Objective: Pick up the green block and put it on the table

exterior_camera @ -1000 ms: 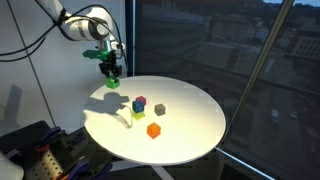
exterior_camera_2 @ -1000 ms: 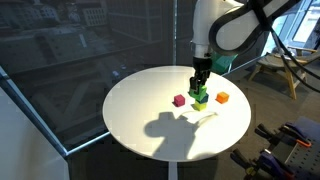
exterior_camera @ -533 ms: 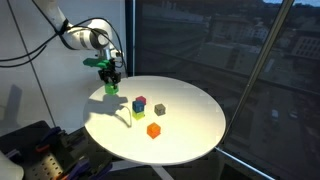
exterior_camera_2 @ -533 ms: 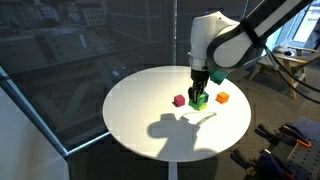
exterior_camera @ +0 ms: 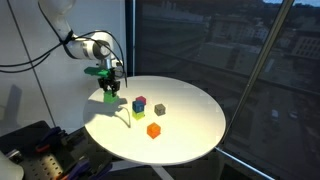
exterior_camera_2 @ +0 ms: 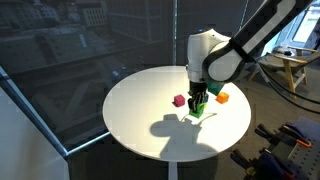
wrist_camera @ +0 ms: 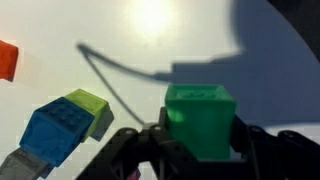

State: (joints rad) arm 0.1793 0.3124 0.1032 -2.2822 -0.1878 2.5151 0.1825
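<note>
Gripping one green block (wrist_camera: 200,118), tool (exterior_camera: 110,91) above table (exterior_camera: 192,132).

Blue block (exterior_camera: 139,103), orange block (exterior_camera: 154,130), grey block (exterior_camera: 160,109)

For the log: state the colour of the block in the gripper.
Saturated green; the block shows best in the wrist view.

I see a saturated green block (wrist_camera: 200,118), a blue block (wrist_camera: 55,130), a yellow-green block (wrist_camera: 90,105) (paler), an orange block (wrist_camera: 6,60), and a plain white table (wrist_camera: 60,30).
</note>
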